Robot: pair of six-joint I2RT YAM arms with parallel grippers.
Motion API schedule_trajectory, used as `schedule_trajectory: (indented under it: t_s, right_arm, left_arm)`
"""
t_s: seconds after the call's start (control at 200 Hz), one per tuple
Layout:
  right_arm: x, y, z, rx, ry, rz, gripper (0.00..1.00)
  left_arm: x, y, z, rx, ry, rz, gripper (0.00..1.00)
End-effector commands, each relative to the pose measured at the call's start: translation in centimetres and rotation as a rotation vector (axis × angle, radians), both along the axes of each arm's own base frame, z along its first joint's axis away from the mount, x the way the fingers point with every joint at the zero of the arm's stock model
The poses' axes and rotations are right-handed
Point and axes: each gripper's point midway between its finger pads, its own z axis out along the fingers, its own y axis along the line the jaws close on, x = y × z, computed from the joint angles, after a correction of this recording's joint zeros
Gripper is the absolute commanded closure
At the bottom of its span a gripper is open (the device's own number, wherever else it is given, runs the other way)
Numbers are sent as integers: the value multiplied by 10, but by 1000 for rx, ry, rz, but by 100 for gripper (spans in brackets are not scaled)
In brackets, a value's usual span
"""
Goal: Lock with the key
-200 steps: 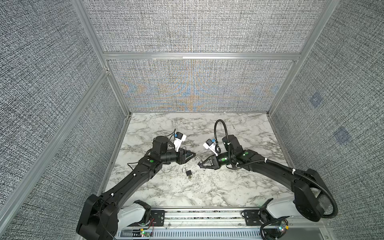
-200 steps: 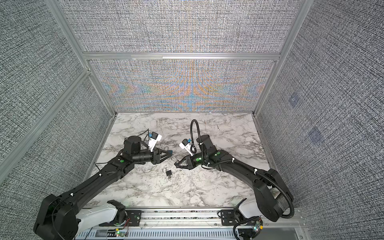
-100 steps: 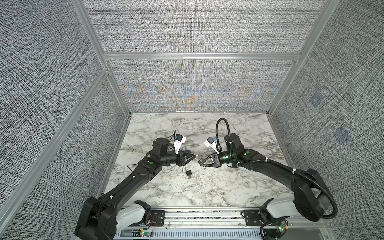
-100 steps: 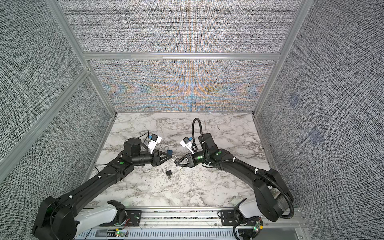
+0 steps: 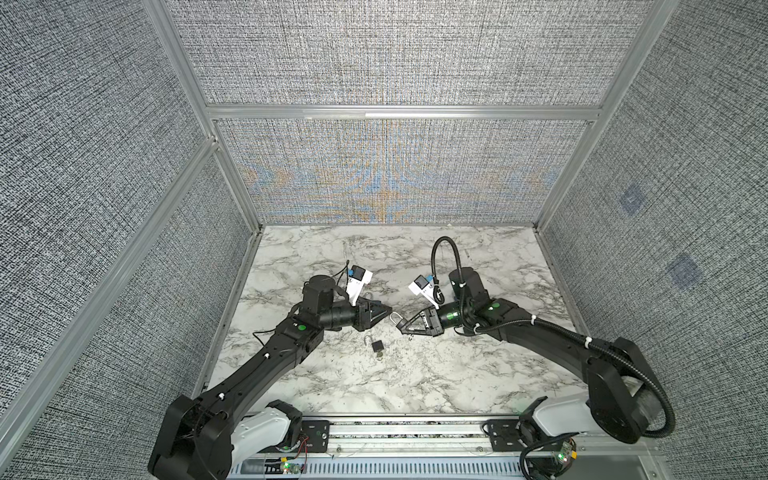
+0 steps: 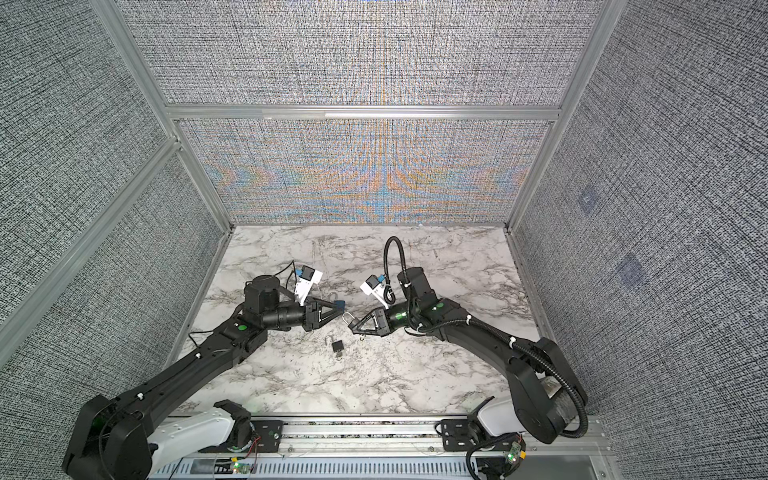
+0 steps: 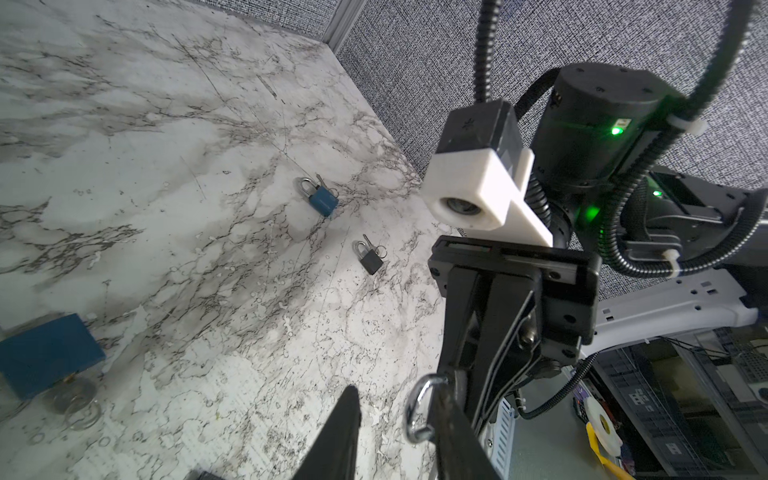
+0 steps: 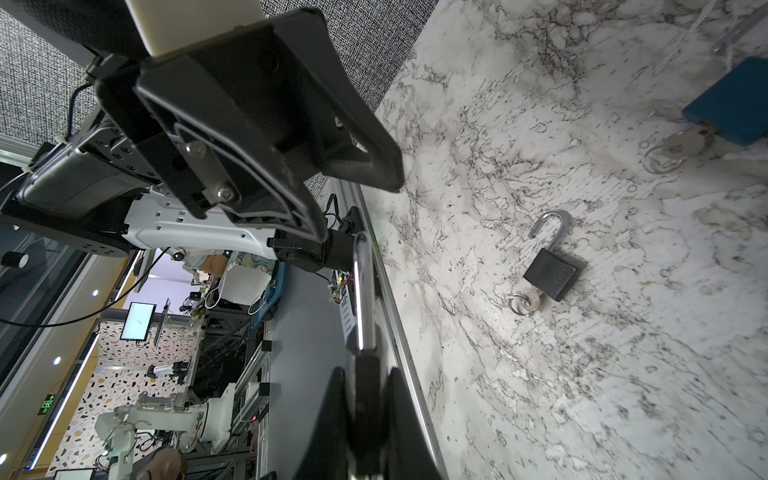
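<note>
My right gripper [image 5: 401, 327] [image 8: 368, 374] is shut on the black body of a small padlock [image 8: 365, 399]. Its silver shackle [image 5: 394, 319] [image 6: 348, 319] [image 8: 362, 291] points at my left gripper [image 5: 388, 309] [image 7: 395, 399]. The left jaws stand apart, and in the left wrist view the shackle [image 7: 417, 409] lies just inside one finger [image 7: 453, 432]; I cannot tell whether they touch. The held padlock's key is hidden. A second black padlock [image 5: 377, 346] [image 8: 550, 274] lies on the marble below both grippers, its shackle swung open and a key with a ring [image 8: 524, 301] in it.
A blue padlock [image 6: 338, 304] [image 8: 731, 104] with a key ring [image 8: 671, 151] lies just behind the left gripper. Farther off, near the right wall, the left wrist view shows another blue padlock [image 7: 323, 199] and a black one [image 7: 369, 261]. The metal rail [image 5: 407, 432] runs along the front edge.
Both arms have hardly moved. The left gripper's jaws stand a little wider apart.
</note>
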Motion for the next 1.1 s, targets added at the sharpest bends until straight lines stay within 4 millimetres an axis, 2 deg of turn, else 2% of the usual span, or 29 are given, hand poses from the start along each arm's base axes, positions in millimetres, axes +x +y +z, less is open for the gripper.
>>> schedule_trajectory:
  t_s: [0.0,0.625,0.895,1.09]
  right_arm:
    - [-2,2,6,31,-5,25,100]
    - [-2,4,10,46,4,32,100]
    - [-1,5,10,48,3,28,100]
    - [0,5,10,50,4,28,100]
  left_arm:
    - [-4,-5,9,-39,-19,-45,68]
    - [-7,-9,0,-31,9,-69,70]
    - [-9,-10,-6,-18,23,-73,73]
    - [-9,-10,-6,-18,19,-69,79]
